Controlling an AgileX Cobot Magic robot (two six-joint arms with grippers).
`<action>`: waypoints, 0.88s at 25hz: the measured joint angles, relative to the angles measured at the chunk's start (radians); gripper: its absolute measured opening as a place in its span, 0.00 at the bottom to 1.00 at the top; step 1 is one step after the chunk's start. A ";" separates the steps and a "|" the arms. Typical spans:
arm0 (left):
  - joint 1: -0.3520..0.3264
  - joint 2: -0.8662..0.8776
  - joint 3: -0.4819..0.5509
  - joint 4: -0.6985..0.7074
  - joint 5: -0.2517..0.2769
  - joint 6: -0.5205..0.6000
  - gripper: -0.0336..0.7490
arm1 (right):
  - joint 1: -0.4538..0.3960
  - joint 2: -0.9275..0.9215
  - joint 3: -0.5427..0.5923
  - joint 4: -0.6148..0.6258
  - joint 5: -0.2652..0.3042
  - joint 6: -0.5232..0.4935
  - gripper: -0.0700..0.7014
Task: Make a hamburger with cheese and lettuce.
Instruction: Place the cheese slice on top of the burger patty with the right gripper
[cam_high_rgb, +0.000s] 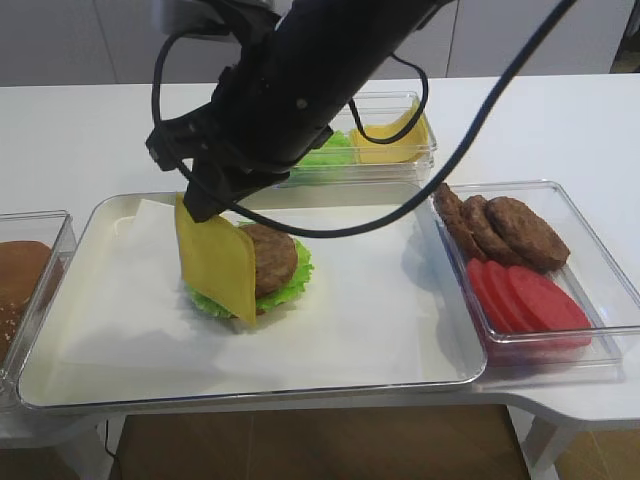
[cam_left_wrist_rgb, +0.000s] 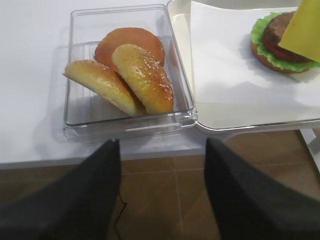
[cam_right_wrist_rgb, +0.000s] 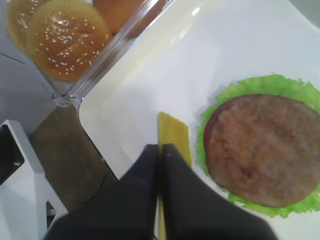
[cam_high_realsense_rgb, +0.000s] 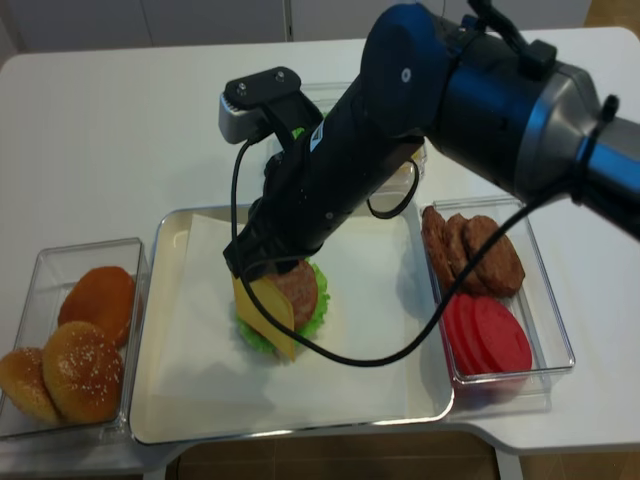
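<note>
The hamburger (cam_high_rgb: 272, 262) sits on white paper in the tray, a brown patty (cam_right_wrist_rgb: 262, 147) on top of frilly green lettuce (cam_right_wrist_rgb: 250, 85) and a bun base. My right gripper (cam_right_wrist_rgb: 161, 147) is shut on the top edge of a square yellow cheese slice (cam_high_rgb: 215, 255). The slice hangs on edge, tilted, at the burger's left side, its lower edge near the lettuce rim. In the realsense view the cheese (cam_high_realsense_rgb: 266, 310) covers the burger's left part. My left gripper (cam_left_wrist_rgb: 161, 145) stands open and empty over the floor, in front of the bun box.
A clear box of sesame buns (cam_left_wrist_rgb: 130, 127) stands left of the tray (cam_high_rgb: 250, 395). On the right a box holds dark patties (cam_high_rgb: 505, 228) and red tomato slices (cam_high_rgb: 525, 300). Behind the tray, a box (cam_high_rgb: 390, 97) holds lettuce and curled cheese slices.
</note>
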 joint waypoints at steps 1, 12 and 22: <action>0.000 0.000 0.000 0.000 0.000 0.000 0.56 | 0.000 0.004 0.000 0.001 -0.005 -0.002 0.09; 0.000 0.000 0.000 0.000 0.000 0.000 0.56 | 0.000 0.029 0.000 -0.065 -0.062 -0.027 0.09; 0.000 0.000 0.000 0.000 0.000 0.000 0.56 | 0.000 0.029 0.000 -0.155 -0.103 -0.027 0.09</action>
